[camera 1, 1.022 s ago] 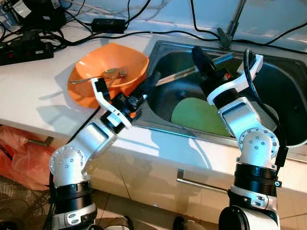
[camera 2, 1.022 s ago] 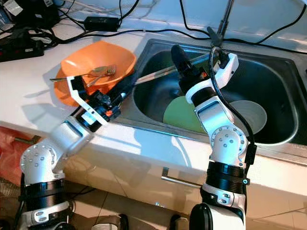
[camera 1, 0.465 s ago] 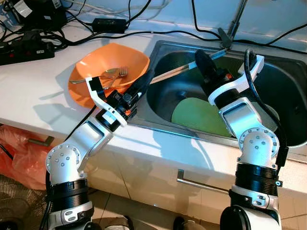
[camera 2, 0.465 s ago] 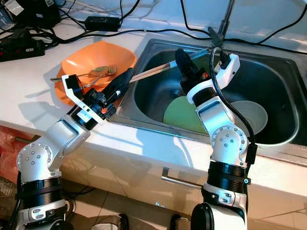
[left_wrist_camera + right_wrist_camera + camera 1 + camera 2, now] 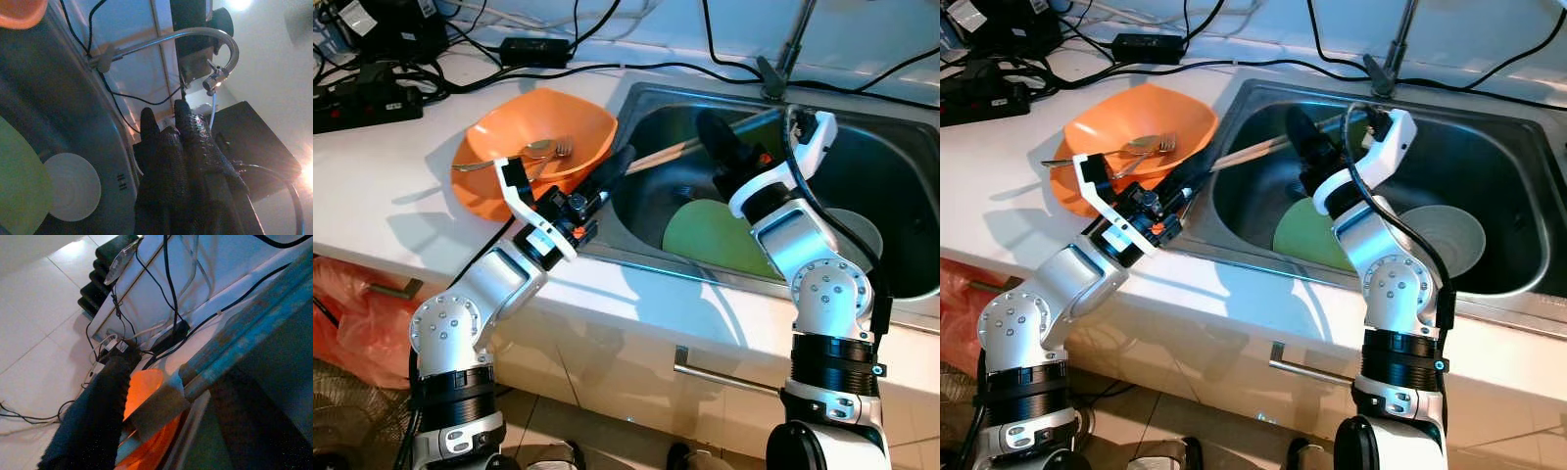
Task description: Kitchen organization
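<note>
The step in hand appears to be lifting a long utensil (image 5: 661,154) out of the sink (image 5: 901,186): it slants over the sink's orange-bowl-side rim, its blue end between the right gripper's open fingers above the green plate (image 5: 715,235). The left gripper (image 5: 612,168), fingers (image 5: 195,147) closed together, meets the other end at that rim; whether it clamps it cannot be told. The next move calls for carrying it toward the orange bowl (image 5: 533,147) on the desk (image 5: 382,186), which already holds a fork (image 5: 548,150).

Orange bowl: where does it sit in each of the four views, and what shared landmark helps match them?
Left eye view: orange bowl on the counter, upper left, fork inside.
Right eye view: same spot, upper left.
Left wrist view: an orange sliver in the corner.
Right wrist view: orange patch beyond the black finger.
Shared landmark: the sink, right beside the bowl.
</note>
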### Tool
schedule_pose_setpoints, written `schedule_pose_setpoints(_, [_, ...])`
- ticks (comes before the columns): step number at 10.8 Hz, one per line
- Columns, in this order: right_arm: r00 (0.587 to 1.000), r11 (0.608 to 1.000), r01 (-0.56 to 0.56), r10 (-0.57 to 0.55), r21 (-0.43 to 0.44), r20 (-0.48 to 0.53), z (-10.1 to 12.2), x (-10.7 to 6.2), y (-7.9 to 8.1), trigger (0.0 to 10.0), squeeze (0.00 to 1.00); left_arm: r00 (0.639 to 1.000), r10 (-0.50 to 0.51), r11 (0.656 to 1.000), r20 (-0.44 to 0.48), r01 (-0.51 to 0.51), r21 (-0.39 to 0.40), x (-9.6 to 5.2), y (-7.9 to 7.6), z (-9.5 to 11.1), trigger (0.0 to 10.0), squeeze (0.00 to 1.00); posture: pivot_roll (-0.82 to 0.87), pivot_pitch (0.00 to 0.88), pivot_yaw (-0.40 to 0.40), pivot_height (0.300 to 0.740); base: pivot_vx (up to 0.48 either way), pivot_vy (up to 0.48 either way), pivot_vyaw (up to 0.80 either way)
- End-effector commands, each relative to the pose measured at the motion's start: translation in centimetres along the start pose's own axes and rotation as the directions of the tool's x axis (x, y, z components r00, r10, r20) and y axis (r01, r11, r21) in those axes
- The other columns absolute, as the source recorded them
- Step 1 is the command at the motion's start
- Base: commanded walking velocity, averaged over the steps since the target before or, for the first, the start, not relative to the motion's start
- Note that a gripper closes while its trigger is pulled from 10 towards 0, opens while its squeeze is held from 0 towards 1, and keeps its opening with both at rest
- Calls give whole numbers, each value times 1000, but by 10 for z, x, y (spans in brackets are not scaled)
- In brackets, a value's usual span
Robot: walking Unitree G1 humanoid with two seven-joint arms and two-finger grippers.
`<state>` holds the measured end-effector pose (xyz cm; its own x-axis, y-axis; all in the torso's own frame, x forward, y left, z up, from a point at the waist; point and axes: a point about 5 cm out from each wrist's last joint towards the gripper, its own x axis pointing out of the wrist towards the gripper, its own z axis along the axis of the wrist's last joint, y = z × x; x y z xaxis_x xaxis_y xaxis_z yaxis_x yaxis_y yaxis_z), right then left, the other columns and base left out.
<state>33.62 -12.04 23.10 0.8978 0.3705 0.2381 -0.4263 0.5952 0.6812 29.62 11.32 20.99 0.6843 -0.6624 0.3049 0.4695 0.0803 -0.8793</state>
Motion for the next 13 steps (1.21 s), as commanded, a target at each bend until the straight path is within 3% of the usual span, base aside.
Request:
schedule_pose_setpoints(1, [1000,1000,4,-4,13,-8,-4,-1,-3,2863,0,999,-28,1000,-39,28,-7,3,-4,-4,0,0,53,133,14,740,0,0,0])
schedule_pose_setpoints(2, [1000,999,-2,2,32,1,-3,-1,-3,0,0,999,-29,1000,-35,28,-7,3,-4,-4,0,0,53,134,13,740,0,0,0])
schedule_pose_setpoints(8, [1000,999,14,-15,36,22,1,-2,-5,0,0,1000,10,1000,-5,-10,5,1,0,4,0,0,46,138,36,740,0,0,0])
schedule_pose_setpoints(9, [1000,999,16,-16,36,25,2,-2,-6,0,0,1000,15,1000,-7,-15,5,1,0,4,4196,0,46,138,36,740,0,0,0])
schedule_pose_setpoints(10, [999,999,19,-20,37,28,2,-2,-6,0,0,999,30,1000,-14,-30,2,1,2,3,10000,0,46,140,35,740,0,0,0])
schedule_pose_setpoints(12, [999,999,23,-24,40,29,2,-2,-6,0,0,998,59,998,-17,-59,-11,2,6,2,10000,0,48,140,37,740,0,0,0])
schedule_pose_setpoints(13, [999,999,25,-26,39,29,2,-2,-6,0,0,995,101,995,-15,-101,10,2,10,4,10000,1000,49,140,39,740,0,0,0])
